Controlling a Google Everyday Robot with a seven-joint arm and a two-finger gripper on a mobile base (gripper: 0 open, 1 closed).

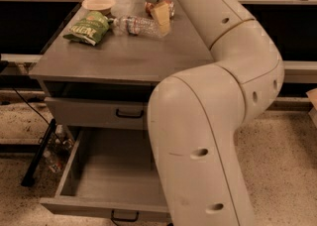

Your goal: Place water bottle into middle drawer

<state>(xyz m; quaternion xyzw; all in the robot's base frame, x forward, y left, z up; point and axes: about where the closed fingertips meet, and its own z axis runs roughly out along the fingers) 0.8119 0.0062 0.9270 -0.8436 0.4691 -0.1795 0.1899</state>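
Observation:
The water bottle, clear with a pale label band, lies on its side at the back of the grey cabinet top. My gripper hangs from the arm right at the bottle's right end, low over the top; whether it touches the bottle does not show. The middle drawer is pulled out at the bottom of the cabinet, a plain grey tray with nothing in it and a small black handle on its front. My arm hides the drawer's right part.
A green chip bag lies left of the bottle, with a pale bowl behind it. A red can sits just behind the gripper. A shut drawer front with a black handle is above the open drawer. My bulky arm fills the right side.

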